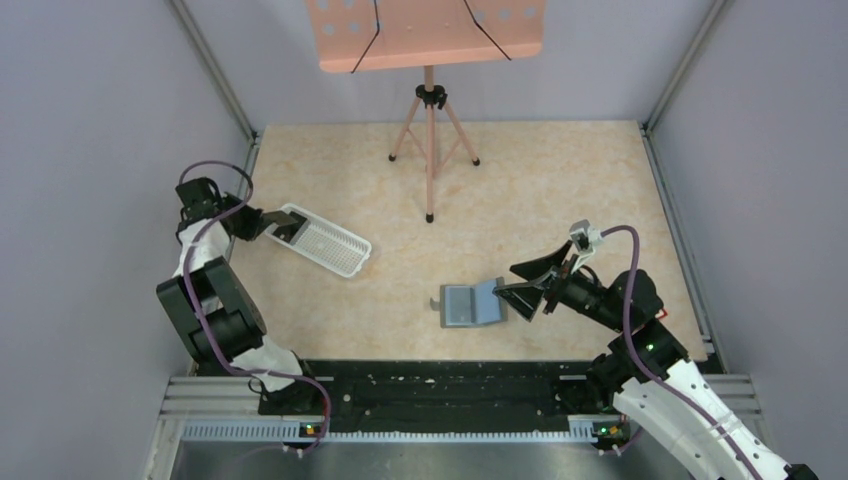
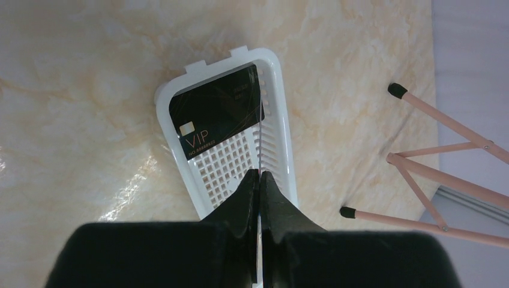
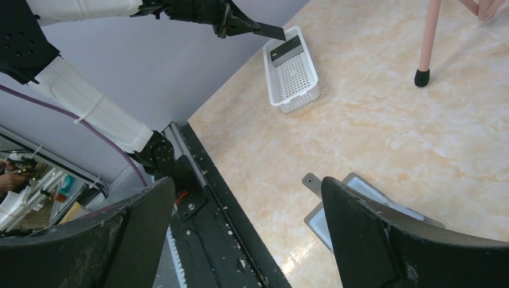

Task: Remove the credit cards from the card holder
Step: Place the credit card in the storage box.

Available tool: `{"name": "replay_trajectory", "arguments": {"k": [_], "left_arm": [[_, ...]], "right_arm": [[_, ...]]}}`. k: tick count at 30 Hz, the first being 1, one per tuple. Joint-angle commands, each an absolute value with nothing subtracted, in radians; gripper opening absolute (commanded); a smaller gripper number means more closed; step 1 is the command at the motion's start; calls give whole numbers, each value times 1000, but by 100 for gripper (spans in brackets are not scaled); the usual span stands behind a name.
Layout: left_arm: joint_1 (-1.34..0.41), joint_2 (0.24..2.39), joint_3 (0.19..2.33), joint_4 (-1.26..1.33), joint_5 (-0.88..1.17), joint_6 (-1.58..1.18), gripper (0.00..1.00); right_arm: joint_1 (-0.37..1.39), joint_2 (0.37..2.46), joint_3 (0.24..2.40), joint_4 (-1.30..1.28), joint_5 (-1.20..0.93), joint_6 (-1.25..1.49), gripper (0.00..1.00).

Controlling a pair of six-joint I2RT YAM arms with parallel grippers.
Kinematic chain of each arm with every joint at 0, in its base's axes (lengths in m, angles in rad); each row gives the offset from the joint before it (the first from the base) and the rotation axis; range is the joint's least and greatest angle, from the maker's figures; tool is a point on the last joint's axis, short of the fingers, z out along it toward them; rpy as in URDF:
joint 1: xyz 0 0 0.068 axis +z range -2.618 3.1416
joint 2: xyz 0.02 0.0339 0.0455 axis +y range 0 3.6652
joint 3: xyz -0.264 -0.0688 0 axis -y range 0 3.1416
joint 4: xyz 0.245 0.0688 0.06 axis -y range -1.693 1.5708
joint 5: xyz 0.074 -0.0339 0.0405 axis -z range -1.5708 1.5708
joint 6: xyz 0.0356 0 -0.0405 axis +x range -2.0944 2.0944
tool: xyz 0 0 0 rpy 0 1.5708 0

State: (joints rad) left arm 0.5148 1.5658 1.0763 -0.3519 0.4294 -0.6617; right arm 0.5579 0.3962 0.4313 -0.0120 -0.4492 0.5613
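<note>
The card holder (image 1: 472, 303) lies open and flat on the table, grey with a bluish inside; in the right wrist view the card holder (image 3: 360, 191) is partly hidden behind a finger. My right gripper (image 1: 522, 282) (image 3: 247, 183) stands open just right of it, holding nothing. My left gripper (image 2: 259, 174) (image 1: 268, 224) is shut on a thin credit card (image 2: 260, 144), seen edge-on, above the near end of a white tray (image 2: 282, 138). A black credit card (image 2: 216, 111) marked VIP lies flat in that tray.
The white tray (image 1: 335, 247) sits at the left of the table. A pink music stand on a tripod (image 1: 430, 150) stands at the back centre, its feet (image 2: 396, 90) close to the tray. A black rail (image 3: 210, 228) runs along the near edge.
</note>
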Motion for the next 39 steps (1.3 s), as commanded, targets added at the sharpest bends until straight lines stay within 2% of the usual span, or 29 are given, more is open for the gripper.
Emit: {"name": "replay_trajectory", "arguments": {"k": [1,12,24,39], "left_arm": [[518,1611,1129,-321,454,-648,0],[518,1662,1124,-257,406,-671,0],[517,1659,1002,-98,420,-744,0],[515,1600,1000,-136,360,-716,28]], "right_arm": [[549,389,438,40,-448,573,92],[550,390,454,22,-444,570,92],[551,388,429,49,-444,592,92],[550,356,424,9,-427,573,92]]}}
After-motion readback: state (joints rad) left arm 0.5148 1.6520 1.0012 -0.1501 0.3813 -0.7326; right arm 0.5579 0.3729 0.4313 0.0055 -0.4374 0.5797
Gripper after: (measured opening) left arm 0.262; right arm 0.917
